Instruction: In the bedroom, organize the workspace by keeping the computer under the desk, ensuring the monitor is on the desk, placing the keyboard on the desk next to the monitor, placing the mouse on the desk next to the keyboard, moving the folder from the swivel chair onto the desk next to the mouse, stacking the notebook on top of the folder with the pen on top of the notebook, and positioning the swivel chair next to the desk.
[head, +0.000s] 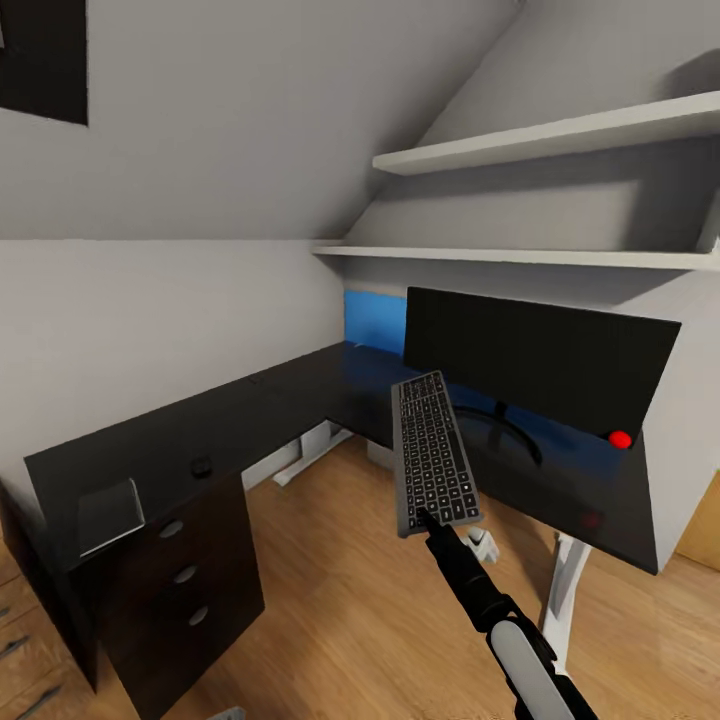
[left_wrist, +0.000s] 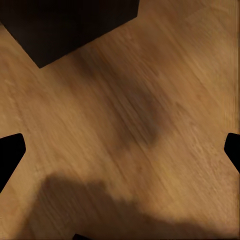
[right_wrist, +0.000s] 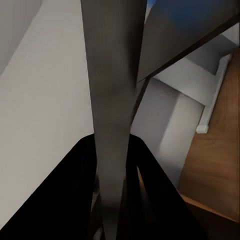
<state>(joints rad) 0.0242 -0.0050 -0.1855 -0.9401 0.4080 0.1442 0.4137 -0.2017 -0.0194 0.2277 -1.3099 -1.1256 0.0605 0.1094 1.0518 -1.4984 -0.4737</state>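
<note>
The L-shaped desk (head: 280, 410) fills the corner under the sloped ceiling, its black tabletop running from the drawer unit (head: 185, 570) round to the monitor (head: 540, 365), which stands upright on the far wing beneath two white shelves (head: 540, 140). The right arm (head: 500, 610) reaches up and forward from low in the head view, its black wrist stretched toward the desk. The right gripper (head: 428, 522) has its jaws pinching the near short edge of the keyboard (head: 432, 452), which it holds lifted in front of the monitor, keys facing up and long side pointing away. The right wrist view looks along the keyboard's grey edge (right_wrist: 112, 100) clamped between dark fingers (right_wrist: 65, 200). A small dark thing, probably the mouse (head: 201, 466), lies on the tabletop above the drawers, near a grey notebook (head: 108, 515). The left gripper's (left_wrist: 120, 155) jaws are spread wide over the wood floor (left_wrist: 150, 100).
</note>
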